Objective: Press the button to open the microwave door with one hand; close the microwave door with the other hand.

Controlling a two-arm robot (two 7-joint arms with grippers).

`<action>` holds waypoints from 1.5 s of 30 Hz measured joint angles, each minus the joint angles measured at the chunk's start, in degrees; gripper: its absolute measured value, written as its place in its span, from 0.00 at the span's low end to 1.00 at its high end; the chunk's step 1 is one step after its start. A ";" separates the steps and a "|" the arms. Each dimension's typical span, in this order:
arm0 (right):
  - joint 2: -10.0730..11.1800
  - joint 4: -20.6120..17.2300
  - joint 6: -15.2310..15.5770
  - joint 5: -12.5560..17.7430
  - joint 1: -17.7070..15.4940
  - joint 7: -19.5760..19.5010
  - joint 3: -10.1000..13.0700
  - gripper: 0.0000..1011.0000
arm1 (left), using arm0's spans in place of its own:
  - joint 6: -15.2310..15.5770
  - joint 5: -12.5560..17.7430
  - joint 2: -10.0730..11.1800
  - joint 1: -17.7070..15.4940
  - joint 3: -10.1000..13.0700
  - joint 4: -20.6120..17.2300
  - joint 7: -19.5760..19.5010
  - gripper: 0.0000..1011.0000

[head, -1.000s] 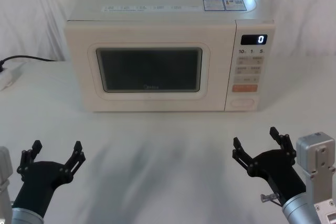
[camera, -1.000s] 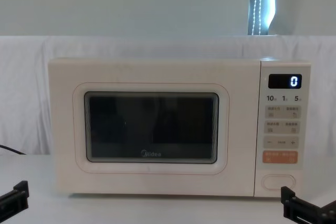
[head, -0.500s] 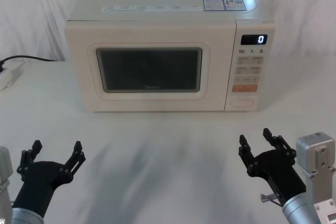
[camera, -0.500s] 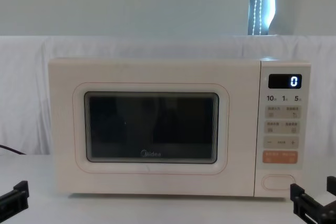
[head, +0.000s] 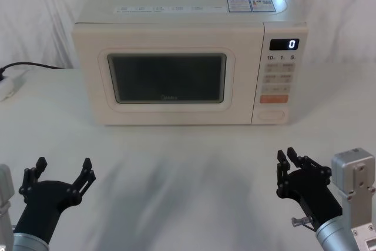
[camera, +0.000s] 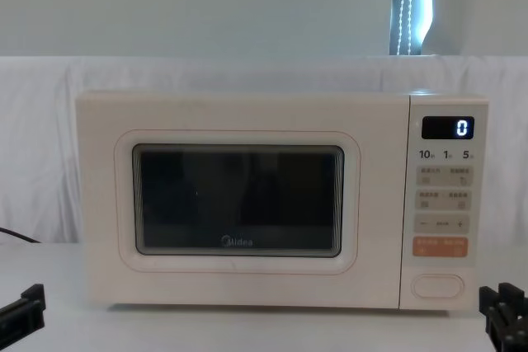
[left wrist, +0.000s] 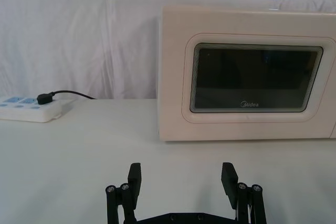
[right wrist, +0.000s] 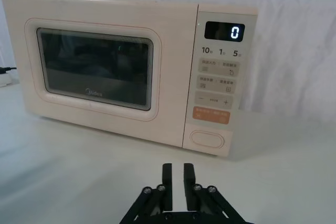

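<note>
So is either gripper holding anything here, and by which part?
Nothing is held. The left gripper is open and the right gripper nearly shut on air, both short of the microwave door.

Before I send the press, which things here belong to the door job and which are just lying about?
Job:
- button
- microwave door, closed
- right gripper, fingers nearly together, low before the panel
- left gripper, open, parked low on the left

Just lying about:
- power strip with black cable
- white tablecloth

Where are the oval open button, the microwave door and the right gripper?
button (right wrist: pixel 208 139), right wrist view, centre of the oval.
microwave door (head: pixel 170 79), head view, window middle.
right gripper (right wrist: pixel 178 174), right wrist view, between its fingers.
</note>
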 joint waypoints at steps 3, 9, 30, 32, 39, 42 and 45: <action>0.00 0.00 0.00 0.00 0.00 0.00 0.00 0.11 | 0.00 0.00 0.00 0.00 0.00 0.00 0.00 0.99; 0.00 0.00 0.00 0.00 0.00 0.00 0.00 0.00 | 0.00 0.00 0.00 0.00 0.00 0.00 0.00 0.99; -1.20 -0.04 -0.11 -1.34 -0.03 1.28 1.25 0.00 | 0.00 0.00 0.00 0.00 -0.01 0.00 0.00 0.99; -1.49 -0.01 0.08 -1.59 0.39 1.69 1.57 0.00 | 0.00 0.00 0.00 0.00 0.00 0.00 0.00 0.99; -2.77 1.90 2.20 -1.96 2.74 2.85 2.77 0.00 | 0.00 0.00 0.00 0.00 0.00 0.00 0.00 0.99; -3.38 3.37 3.39 -2.23 4.15 3.32 3.29 0.00 | 0.00 0.00 0.00 0.00 0.00 0.00 0.00 0.99; -3.81 4.48 4.01 -2.48 5.27 3.72 3.59 0.00 | 0.00 0.00 0.00 0.00 0.00 0.00 0.00 0.99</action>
